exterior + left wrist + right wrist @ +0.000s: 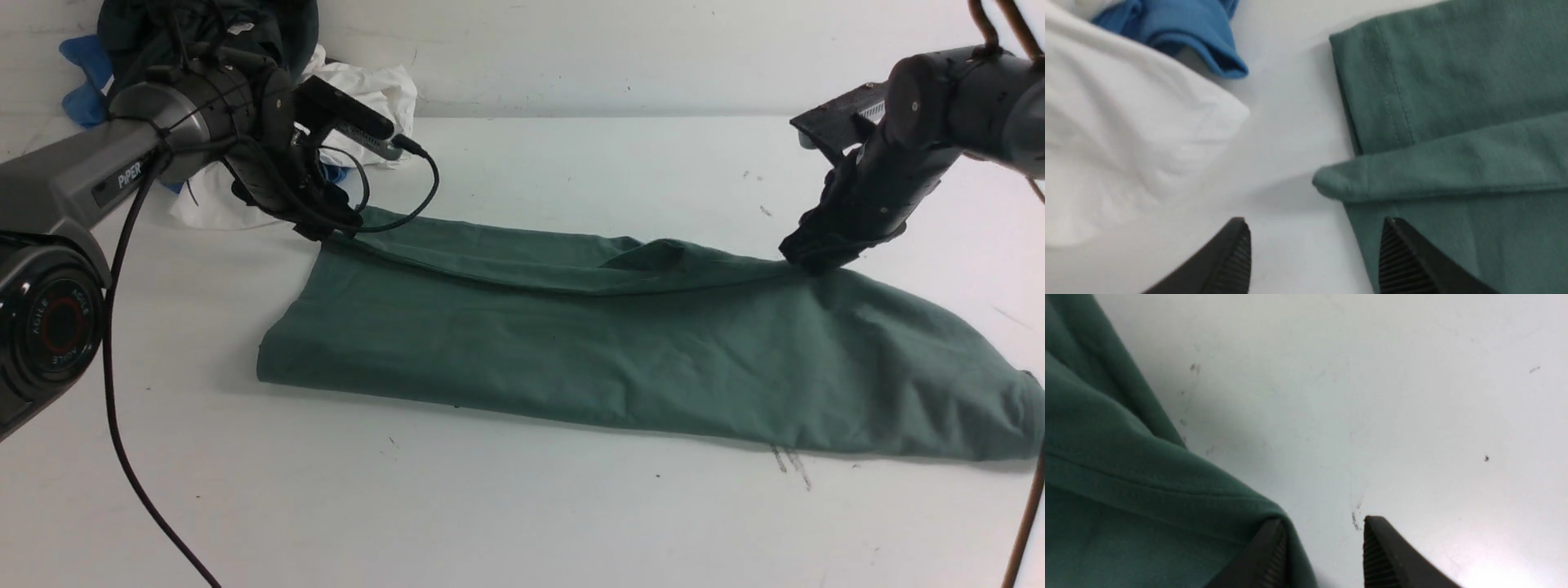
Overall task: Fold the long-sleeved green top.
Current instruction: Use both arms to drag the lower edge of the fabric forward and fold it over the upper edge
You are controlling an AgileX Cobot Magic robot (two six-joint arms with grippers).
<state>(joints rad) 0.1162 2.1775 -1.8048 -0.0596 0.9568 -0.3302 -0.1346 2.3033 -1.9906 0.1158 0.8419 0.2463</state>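
Item inspected: the green long-sleeved top [571, 343], lying on the white table [457, 506] in front of the 2 arms. Its long axis runs across the scene, from the left toward the right, with the right end slanting nearer to the robot. A fold crosses it lengthwise: 1 loose edge strip [1437, 171] runs along the far side, with more green cloth showing beyond it toward the far left.

Left gripper [331, 233]: at the far left corner of the top. Its 2 fingers stand apart, with no cloth pinched between them. The strip's rounded end lies just beyond the fingertips, toward the far side.

Right gripper [804, 265]: at the far edge of the top, right of the middle. Its 2 fingers also stand apart. The cloth lies against 1 finger, the one on the left side; no grip on it is seen. Most of the top lies to the left of this gripper and nearer to the robot; a shorter part extends to its right.

Finding, by judgement: the 2 grippers sit at the far edge, and the body lies on the near side of both. The left gripper is the closer to the far left corner, the right one to the right end. Any further lengthwise fold would probably need both to work along this edge. Risk: the finger touching the cloth could drag the edge on lifting.
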